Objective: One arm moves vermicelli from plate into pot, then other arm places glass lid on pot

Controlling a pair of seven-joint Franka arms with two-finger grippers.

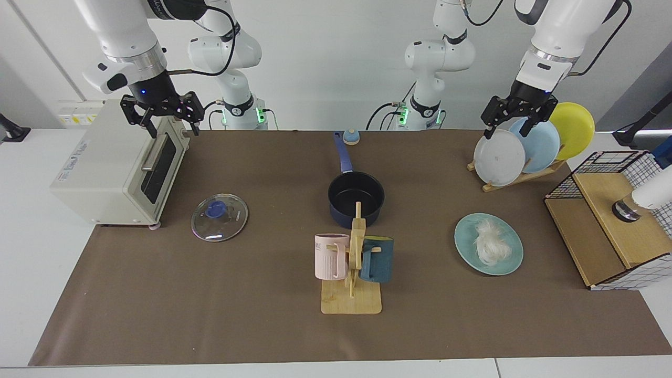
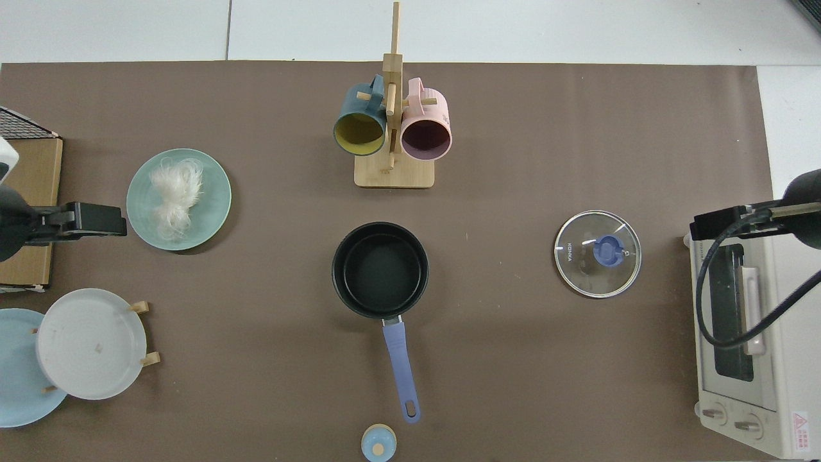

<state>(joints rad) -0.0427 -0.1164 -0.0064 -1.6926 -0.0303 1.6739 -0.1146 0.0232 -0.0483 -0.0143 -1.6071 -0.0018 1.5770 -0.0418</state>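
Both arms raised: left pincer and right pincer seemingly spread.

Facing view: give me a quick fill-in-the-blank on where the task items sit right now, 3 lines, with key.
1. The vermicelli lies on the teal ____.
2. The pot is ____ inside, its blue handle pointing toward the arm bases.
3. The glass lid lies flat on the brown mat beside the ____, under the right gripper, which hangs open; the left gripper hangs open by the plate rack.

Missing words: plate; empty; toaster oven
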